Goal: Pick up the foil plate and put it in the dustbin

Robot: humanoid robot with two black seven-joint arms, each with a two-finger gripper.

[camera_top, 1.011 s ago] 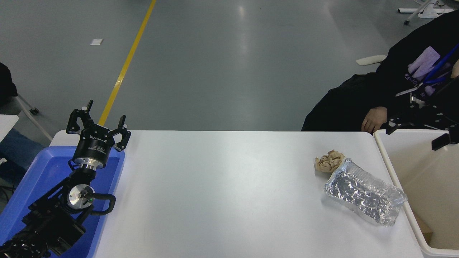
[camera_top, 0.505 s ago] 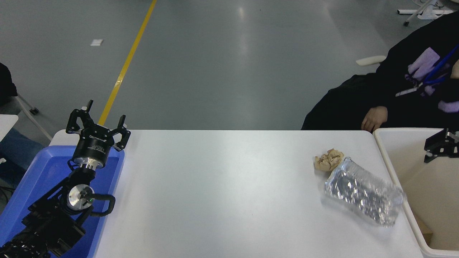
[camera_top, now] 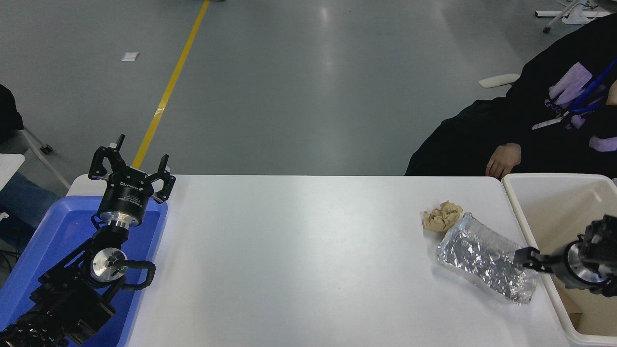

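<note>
Quick count of what's sitting on the white worktop [camera_top: 299,250]: 1 foil plate [camera_top: 484,265], 1 crumpled tan paper ball [camera_top: 442,216], and that's it for loose stuff. Containers: 2, a blue tray [camera_top: 58,231] at the left edge and a cream dustbin [camera_top: 540,193] at the right edge.

The foil plate is lying flat near the right end of the worktop, angled diagonally, w/ its lower right corner just beside the dustbin's rim. The paper ball is sitting right at the plate's far left corner; can't tell if they're touching or just v close.

Dustbin is looking mostly bare inside, beige walls, plus a small brownish bit showing low down near the bottom corner; can't tell what it is. Blue tray isn't showing any loose contents, but the left arm is parked over it, w/ the left gripper [camera_top: 131,166] pointing away from the camera and its fingers spread wide, holding nothing.

Right gripper [camera_top: 528,257] is coming in from the right edge, across the dustbin's rim, w/ its tip sitting at the plate's right end. It's blurry and partly cut off, so can't tell how far open it is, but it hasn't got hold of the foil.

A person in black is sitting at the far right, one hand [camera_top: 502,161] resting just behind the worktop's far edge
</note>
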